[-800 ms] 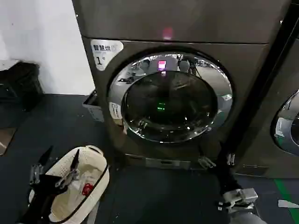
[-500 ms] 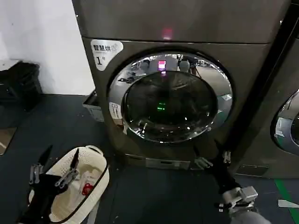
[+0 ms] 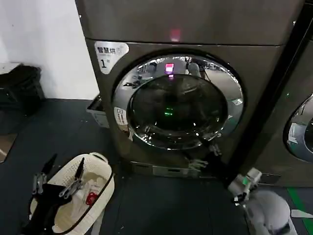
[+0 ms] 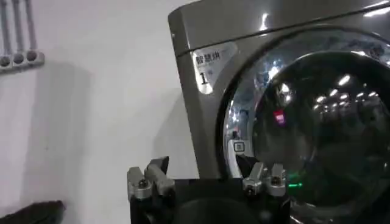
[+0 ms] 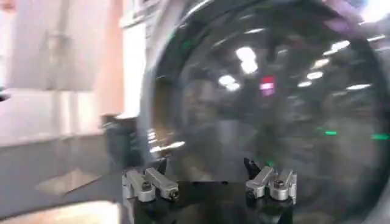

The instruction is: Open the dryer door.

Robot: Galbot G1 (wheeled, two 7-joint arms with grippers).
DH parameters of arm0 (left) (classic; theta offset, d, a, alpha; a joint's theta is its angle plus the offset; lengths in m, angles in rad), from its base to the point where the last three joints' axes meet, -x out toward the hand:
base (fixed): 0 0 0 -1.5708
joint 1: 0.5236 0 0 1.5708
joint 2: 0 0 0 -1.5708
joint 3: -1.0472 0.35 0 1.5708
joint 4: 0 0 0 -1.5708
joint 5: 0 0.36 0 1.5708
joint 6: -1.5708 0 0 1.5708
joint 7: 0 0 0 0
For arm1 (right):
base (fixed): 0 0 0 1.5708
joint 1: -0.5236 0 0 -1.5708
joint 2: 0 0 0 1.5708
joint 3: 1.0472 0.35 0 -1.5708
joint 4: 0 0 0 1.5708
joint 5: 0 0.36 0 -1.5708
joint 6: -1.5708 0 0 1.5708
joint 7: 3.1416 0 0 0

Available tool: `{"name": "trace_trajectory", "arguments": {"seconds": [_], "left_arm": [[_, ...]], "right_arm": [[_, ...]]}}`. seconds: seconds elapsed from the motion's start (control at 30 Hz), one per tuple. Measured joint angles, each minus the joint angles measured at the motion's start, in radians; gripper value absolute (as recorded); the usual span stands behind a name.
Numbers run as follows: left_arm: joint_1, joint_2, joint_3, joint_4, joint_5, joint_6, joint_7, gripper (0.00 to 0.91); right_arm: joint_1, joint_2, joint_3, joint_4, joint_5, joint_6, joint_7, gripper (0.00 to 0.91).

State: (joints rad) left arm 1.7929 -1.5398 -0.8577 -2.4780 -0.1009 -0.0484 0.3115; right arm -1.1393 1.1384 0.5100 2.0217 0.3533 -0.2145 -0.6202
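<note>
Standing on dark floor [image 3: 156,205], dryer [image 3: 195,24], white wall [image 3: 39,44], door shut.

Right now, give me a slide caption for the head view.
Right pincer open at the lower rim of the closed dryer door; left pincer open above the white basket.

A white label [image 3: 110,53] on the dryer [image 3: 195,29], upper left of the front, reads "1" beneath Chinese characters.
</note>
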Motion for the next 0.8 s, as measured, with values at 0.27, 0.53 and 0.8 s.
{"name": "trace_trajectory", "arguments": {"seconds": [0.27, 0.53, 0.8], "left_arm": [[0.002, -0.001, -0.004, -0.002, 0.000, -0.003, 0.000, 0.907], [-0.002, -0.010, -0.002, 0.000, 0.009, -0.004, 0.004, 0.907], [0.015, -0.016, -0.008, -0.013, 0.011, -0.007, 0.006, 0.907]], "right_arm": [[0.139, 0.001, -0.135, -0.099, -0.022, 0.033, -0.015, 0.907], [0.249, 0.012, -0.228, -0.192, -0.021, 0.036, -0.033, 0.907], [0.323, 0.045, -0.274, -0.259, -0.061, 0.035, -0.039, 0.907]]}}
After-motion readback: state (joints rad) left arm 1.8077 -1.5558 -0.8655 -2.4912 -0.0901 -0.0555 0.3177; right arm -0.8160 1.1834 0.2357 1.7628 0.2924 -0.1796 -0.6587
